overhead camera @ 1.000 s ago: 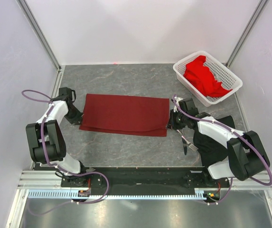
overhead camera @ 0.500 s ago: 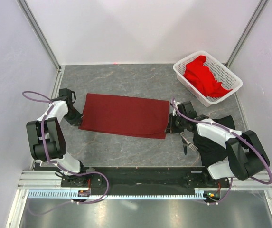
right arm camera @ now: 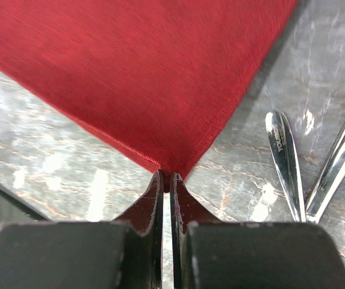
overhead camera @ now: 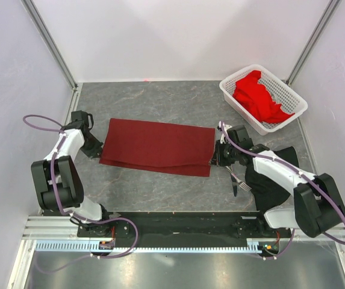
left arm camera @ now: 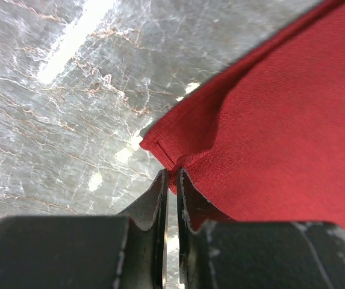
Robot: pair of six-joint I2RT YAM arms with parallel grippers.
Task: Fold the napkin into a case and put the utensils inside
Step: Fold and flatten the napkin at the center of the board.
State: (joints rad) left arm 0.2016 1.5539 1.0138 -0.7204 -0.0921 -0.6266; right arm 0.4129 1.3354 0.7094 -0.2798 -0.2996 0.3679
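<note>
The napkin (overhead camera: 157, 146) lies flat in the middle of the table as a long dark maroon rectangle, folded double. My left gripper (overhead camera: 99, 152) pinches its near left corner; in the left wrist view the jaws (left arm camera: 172, 176) are shut on the cloth's corner (left arm camera: 160, 150). At the near right corner my right gripper (overhead camera: 215, 161) is likewise shut on the napkin (right arm camera: 148, 72), its tips (right arm camera: 165, 176) nipping the very point. The utensils (overhead camera: 238, 179) lie on the table just right of that corner; two shiny handles (right arm camera: 283, 159) show in the right wrist view.
A white lattice basket (overhead camera: 288, 89) with bright red cloths (overhead camera: 257, 96) stands at the back right. A black cloth (overhead camera: 276, 176) lies under my right arm. White walls and metal posts ring the grey stone table (overhead camera: 160, 99).
My right gripper's jaws have closed on the napkin's near right corner. The napkin's near edge has drawn slightly taut, and the left arm has shifted a little to the left.
</note>
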